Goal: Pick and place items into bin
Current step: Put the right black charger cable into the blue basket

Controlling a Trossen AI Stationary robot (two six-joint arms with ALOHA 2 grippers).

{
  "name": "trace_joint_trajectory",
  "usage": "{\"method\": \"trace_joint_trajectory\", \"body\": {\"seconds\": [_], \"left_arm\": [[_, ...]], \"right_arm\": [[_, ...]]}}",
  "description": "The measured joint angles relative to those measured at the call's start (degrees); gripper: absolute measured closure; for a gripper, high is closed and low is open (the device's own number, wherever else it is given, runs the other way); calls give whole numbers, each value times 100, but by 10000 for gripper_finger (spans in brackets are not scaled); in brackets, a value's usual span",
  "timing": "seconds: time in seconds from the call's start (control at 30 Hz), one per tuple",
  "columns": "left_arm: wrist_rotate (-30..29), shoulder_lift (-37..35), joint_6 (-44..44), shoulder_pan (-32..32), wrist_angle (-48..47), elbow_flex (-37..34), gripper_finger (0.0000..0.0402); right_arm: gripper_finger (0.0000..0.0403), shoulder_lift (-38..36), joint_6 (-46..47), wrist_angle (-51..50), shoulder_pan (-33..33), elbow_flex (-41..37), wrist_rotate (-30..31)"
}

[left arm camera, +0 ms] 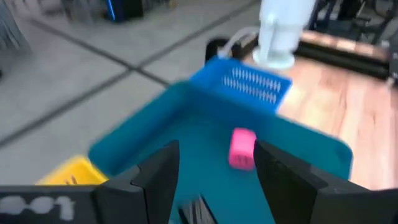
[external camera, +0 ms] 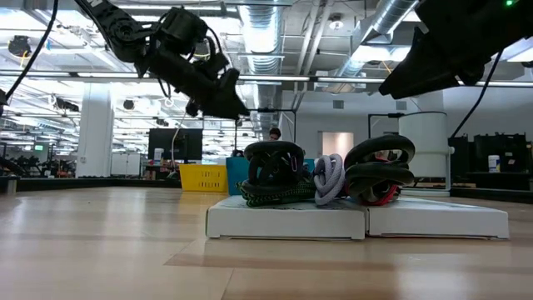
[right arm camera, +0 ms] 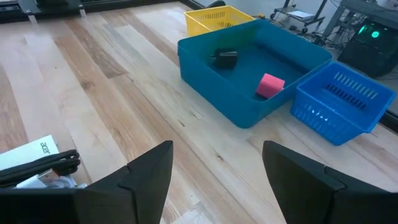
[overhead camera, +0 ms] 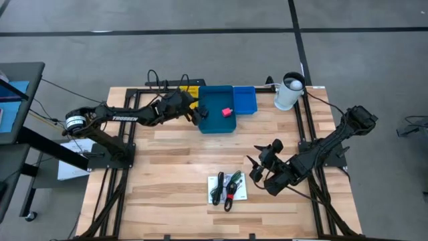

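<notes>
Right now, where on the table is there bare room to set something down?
Bare wood runs between the teal bin and the white cards, and left of the cards. It is crowded at the cards, under bundled cables, with the right tool alongside. The left tool hangs over the bin.

Floor [overhead camera: 200, 17]: grey, smooth, crossed by dark lines.
Tabletop [overhead camera: 180, 167]: light wooden planks on a black frame.
Side desk [overhead camera: 17, 100]: dark, at the left.
Ceiling [external camera: 333, 33]: exposed silver ducts, pipes and strip lights.
Far room: white pillar [external camera: 94, 129], dark screens, distant person.
</notes>
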Motion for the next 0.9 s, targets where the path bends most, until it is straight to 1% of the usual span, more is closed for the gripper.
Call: {"method": "trace_joint_trajectory", "body": {"seconds": [0.1, 0.17, 0.27, 0.37, 0.47, 0.63, 0.73, 0.8, 0.9], "left_arm": [[327, 1, -62, -142, -399, -24, 205], [449, 0, -72, -375, -278, -158, 205], [422, 0, -73, -826, 68, -389, 205], [122, 0, -69, -1336, 531, -566, 205], [-332, 0, -63, -1862, 1093, -791, 205], [-1141, -2, -49, -2521, 1694, -1022, 205], [-1410, -4, -114, -2782, 1913, -1130, 205], [-1430, -4, -180, -2911, 1952, -1176, 205], [-1430, -4, -289, -3104, 1969, -1176, 205]], "right_arm": [[159, 1, -3, 91, -99, 0, -283], [159, 0, -98, 240, -175, 0, -490], [159, 1, -755, 618, -251, 0, -810], [159, 1, -1812, 1155, -265, 0, -1107], [159, 0, -3098, 1739, -251, 0, -1429], [159, 0, -5641, 2284, -251, 2, -2557], [159, 1, -6953, 2338, -248, 2, -3141], [159, 0, -7535, 2379, -248, 2, -3305], [159, 1, -8044, 2421, -248, 2, -3295]]}}
